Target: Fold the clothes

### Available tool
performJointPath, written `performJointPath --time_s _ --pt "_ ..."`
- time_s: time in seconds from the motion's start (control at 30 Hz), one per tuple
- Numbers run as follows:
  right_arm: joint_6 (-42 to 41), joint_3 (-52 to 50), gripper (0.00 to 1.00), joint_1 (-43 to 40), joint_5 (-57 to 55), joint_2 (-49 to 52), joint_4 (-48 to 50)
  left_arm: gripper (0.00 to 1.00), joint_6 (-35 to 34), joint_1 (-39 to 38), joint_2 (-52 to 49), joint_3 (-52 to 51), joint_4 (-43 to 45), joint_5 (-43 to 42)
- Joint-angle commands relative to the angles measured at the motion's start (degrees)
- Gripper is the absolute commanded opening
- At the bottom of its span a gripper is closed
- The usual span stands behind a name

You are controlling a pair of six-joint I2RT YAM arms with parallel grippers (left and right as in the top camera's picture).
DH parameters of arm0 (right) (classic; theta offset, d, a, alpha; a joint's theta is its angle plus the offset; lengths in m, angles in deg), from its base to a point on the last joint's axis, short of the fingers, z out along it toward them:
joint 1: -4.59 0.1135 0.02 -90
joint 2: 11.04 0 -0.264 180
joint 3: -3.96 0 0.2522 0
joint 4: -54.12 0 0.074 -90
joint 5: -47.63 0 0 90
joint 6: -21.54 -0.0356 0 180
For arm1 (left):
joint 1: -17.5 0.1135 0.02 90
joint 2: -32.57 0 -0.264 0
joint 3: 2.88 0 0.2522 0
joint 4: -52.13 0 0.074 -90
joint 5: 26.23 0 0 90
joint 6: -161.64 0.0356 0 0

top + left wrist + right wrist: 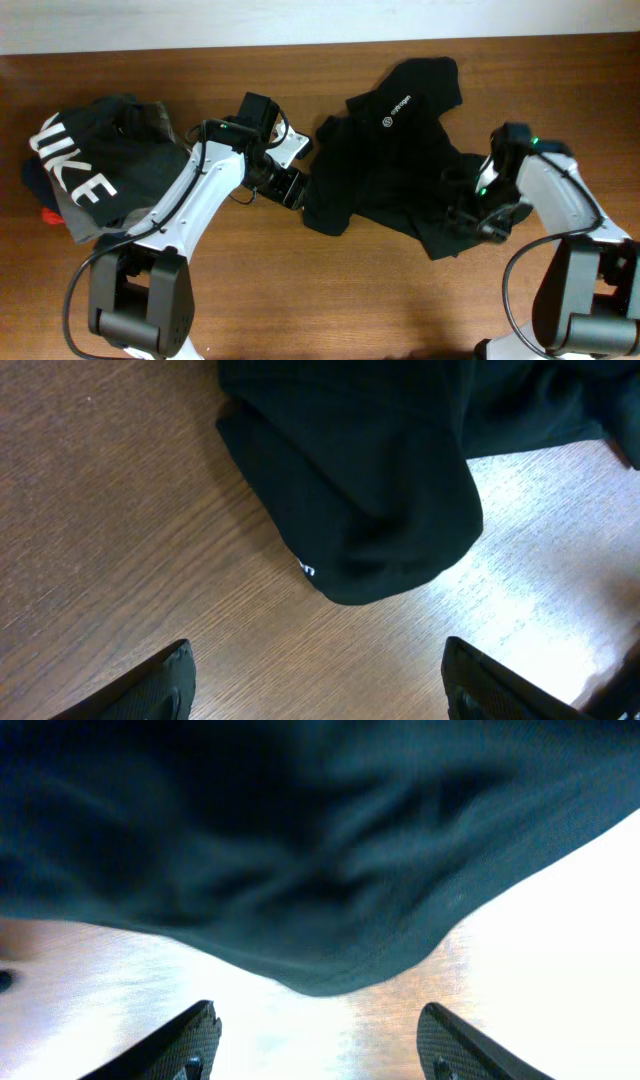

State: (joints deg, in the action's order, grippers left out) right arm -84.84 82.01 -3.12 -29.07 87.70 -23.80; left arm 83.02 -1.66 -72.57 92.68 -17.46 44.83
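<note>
Because the black T-shirt (400,150) lies bunched and unfolded on the table (330,300), each arm sits low at one edge of it, probably so the cloth can be caught and drawn flat before any fold. The left gripper (290,188) is spread wide and holds nothing. In its wrist view a rounded lobe of the shirt, bearing a tiny white mark (306,570), lies just ahead of the fingers (165,685) and between their lines, with bare wood directly between the tips. The right gripper (480,215) is also wide and empty, and a drooping fold of the shirt hangs close ahead of its fingers (190,1040), not pinched by them. Well to the left of the left gripper, a black garment with white NIKE letters (90,165) rests on a grey garment (150,118), set aside. The count is one T-shirt to fold, a pile of other garments, two grippers, and four fingers.
</note>
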Motion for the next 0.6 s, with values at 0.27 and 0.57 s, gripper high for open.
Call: performJointPath --time_s 0.27,0.57 --pt "-9.62 -13.81 0.18 3.87 2.23 0.31 12.17 0.79 1.11 0.02 -0.81 -0.31 1.14 0.33" --pt "-4.92 -4.61 0.04 2.56 -7.08 -4.94 1.46 0.79 1.11 0.02 -0.83 -0.31 1.36 0.31"
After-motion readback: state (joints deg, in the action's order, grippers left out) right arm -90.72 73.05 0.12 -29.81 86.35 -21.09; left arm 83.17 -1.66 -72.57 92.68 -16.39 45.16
